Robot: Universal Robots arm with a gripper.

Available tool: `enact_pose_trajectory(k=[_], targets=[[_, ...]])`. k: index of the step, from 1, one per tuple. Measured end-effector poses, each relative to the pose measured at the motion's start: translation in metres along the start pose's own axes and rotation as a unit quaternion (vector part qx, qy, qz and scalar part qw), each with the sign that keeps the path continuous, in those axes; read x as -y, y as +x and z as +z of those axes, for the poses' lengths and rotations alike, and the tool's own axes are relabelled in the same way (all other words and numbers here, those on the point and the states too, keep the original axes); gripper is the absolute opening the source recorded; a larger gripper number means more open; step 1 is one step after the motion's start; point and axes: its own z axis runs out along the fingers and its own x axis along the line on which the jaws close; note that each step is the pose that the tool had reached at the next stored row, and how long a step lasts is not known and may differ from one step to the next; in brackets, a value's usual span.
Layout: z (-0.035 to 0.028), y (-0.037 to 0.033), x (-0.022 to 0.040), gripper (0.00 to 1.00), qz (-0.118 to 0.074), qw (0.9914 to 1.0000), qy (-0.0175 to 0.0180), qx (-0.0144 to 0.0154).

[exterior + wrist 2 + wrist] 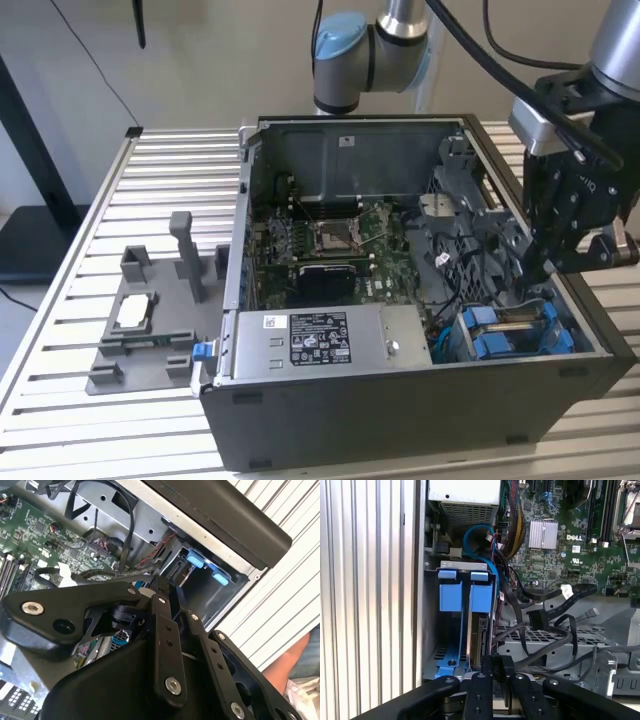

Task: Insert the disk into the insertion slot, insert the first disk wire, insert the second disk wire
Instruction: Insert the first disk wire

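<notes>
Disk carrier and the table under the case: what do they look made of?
The disk carrier looks like moulded plastic: uniform bright blue, dull sheen, rounded tabs. The table is probably aluminium: pale silver ribbed slats with a satin shine.

What I can't make out around the drive bay [457, 564]
In the first wrist view the disk [481, 635] stands edge-on in the bay, one end hidden behind the gripper [499, 662], so I can't judge how deep it sits. In the second wrist view the gripper's black body covers most of the bay, and beyond the bay a person's arm [290, 660] is cut off by the picture's edge.
</notes>
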Motion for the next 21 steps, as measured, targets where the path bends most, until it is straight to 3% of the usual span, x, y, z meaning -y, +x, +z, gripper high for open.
enact_pose_trajectory(k=[7,12,21], targets=[[0.0109,0.0014,-0.0003,0.20,0.006,0.99998,-0.0010,-0.0002],[0.0169,0.0034,0.0022,0.20,0.009,0.99995,-0.0057,-0.0002],[0.0260,0.0070,0.0055,0.20,0.015,0.99987,-0.0056,-0.0005]])
